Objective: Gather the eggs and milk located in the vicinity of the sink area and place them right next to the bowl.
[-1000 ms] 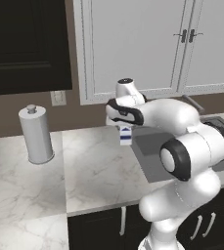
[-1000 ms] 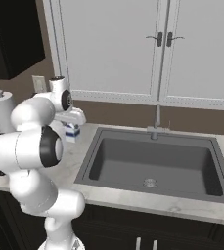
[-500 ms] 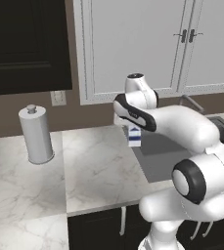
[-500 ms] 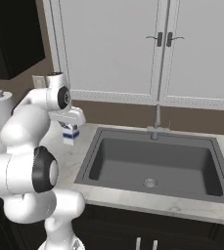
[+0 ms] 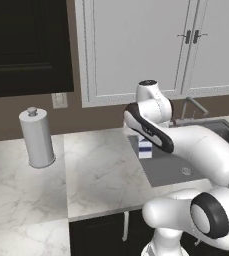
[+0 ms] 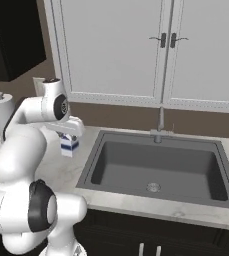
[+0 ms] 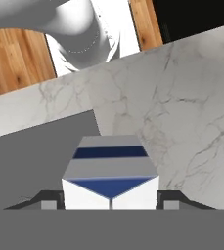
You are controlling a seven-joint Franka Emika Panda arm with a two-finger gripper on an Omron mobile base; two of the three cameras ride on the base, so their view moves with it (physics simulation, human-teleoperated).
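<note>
We have the milk [image 7: 110, 180] upright between the 2 fingers of the hand [image 7: 110, 201], apparently clamped on it, just left of the sink [image 6: 156, 170]. The bowl's direction we cannot tell.

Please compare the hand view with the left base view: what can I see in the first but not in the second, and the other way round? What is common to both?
Hand view: the wood floor beyond the counter edge, the milk carton seen from above, and the gripper with one fingertip against each side of the carton.
Left base view: the paper-towel roll, the white cabinet doors and the faucet.
Shared: the milk carton, the marble counter and the grey sink.
</note>
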